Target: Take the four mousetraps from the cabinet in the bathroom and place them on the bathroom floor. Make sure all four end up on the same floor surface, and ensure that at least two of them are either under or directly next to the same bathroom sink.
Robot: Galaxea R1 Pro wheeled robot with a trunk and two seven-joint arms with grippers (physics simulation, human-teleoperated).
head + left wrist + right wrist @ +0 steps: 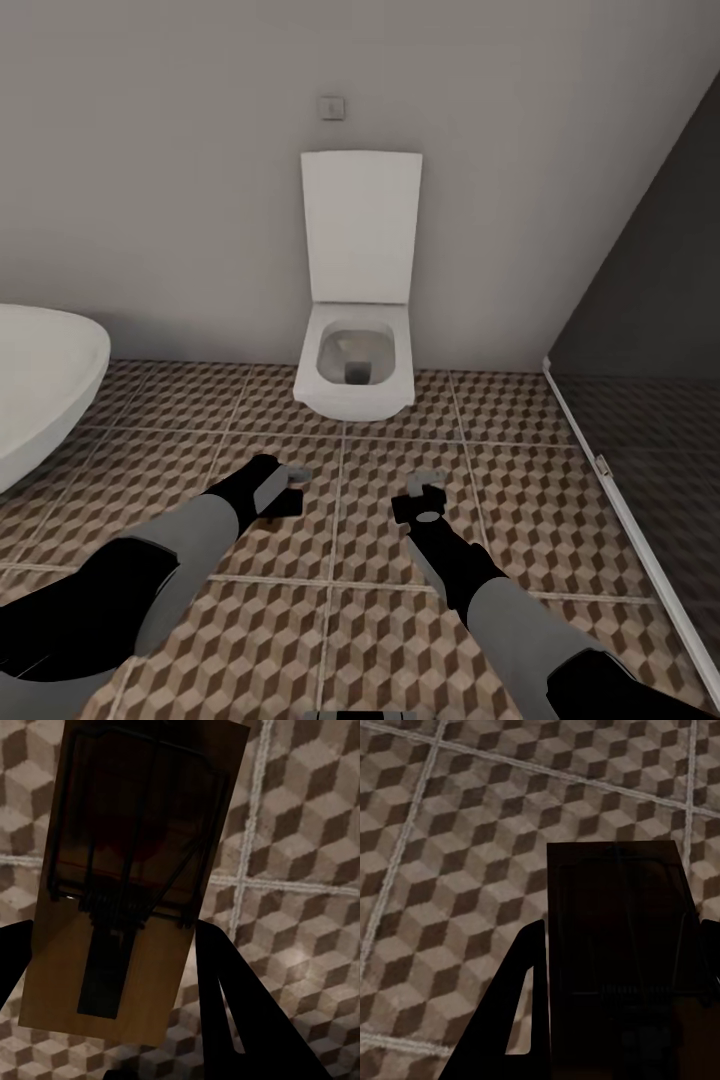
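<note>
My left gripper (286,490) hangs over the bathroom floor (330,620) in front of the toilet. In the left wrist view it (112,1020) is shut on a mousetrap (157,967), a brown wooden board with dark wire fittings and a red mark. A hand's width to its right, my right gripper (425,497) is at about the same height. The right wrist view shows it (615,1020) shut on a second mousetrap (615,915), which lies in deep shadow. Cube-patterned floor tiles (300,832) (450,870) lie below both. The cabinet and the sink are out of view.
A white toilet (355,370) with its lid raised stands against the grey wall straight ahead. An oval white bathtub (40,380) sits at the left. A dark partition (650,300) with a pale floor rail (630,520) closes off the right side.
</note>
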